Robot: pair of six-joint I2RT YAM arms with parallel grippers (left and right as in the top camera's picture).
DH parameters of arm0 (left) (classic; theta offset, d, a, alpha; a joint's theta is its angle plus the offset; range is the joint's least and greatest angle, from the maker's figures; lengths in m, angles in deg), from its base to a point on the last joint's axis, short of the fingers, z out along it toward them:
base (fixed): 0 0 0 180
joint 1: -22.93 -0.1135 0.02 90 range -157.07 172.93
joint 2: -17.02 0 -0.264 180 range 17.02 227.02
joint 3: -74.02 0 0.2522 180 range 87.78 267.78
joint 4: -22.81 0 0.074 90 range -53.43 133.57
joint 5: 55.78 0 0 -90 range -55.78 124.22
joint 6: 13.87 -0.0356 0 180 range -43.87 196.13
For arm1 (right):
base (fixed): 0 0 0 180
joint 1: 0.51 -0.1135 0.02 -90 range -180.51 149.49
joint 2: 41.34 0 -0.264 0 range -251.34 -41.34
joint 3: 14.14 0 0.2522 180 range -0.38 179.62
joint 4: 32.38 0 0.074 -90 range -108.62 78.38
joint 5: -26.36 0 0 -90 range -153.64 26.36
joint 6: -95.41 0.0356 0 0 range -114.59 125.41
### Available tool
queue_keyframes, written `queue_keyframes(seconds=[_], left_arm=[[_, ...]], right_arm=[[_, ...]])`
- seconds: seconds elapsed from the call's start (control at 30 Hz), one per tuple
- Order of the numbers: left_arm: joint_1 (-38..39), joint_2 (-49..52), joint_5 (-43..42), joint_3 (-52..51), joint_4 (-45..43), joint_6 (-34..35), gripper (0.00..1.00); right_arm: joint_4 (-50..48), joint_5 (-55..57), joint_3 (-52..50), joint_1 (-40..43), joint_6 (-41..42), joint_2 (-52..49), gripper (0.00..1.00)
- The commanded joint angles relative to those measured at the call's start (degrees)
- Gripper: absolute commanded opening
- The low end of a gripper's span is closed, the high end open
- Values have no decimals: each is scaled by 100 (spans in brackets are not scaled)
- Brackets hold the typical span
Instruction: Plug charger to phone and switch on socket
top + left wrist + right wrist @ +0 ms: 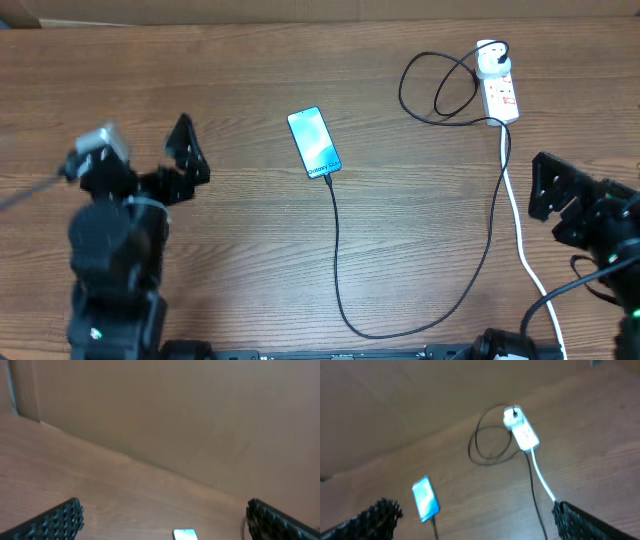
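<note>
Atop the table (230, 250): one phone (314, 143), one charger (336, 250), one socket (500, 95); all jaws spread.

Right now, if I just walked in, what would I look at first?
Probably the phone, its bright blue screen glowing in the middle of the brown table. Next, the black charger cable snaking from its near end in a big loop to the white socket strip at the far right.
</note>
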Motion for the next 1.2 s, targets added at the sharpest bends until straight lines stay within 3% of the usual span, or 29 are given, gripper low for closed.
queue_keyframes(seconds=[0.0, 0.2, 0.33, 0.8, 1.17], left_arm=[[4, -649, 533, -1032, -684, -87, 100], [4, -1873, 804, -2629, -2199, -87, 100], [-2, -2527, 833, -3327, -2671, -90, 100], [-7, -3956, 1027, -4413, -2717, -90, 100], [-28, -3980, 1032, -4811, -2822, -85, 100]], right_arm=[[-634, 227, -1069, -129, -48, 531, 100], [-2275, 496, -3027, -629, -48, 1725, 100], [-3008, 566, -3976, -833, -50, 2376, 100], [-5263, 568, -6373, -1438, -496, 3718, 100], [-5705, 568, -7243, -1464, -498, 4614, 100]])
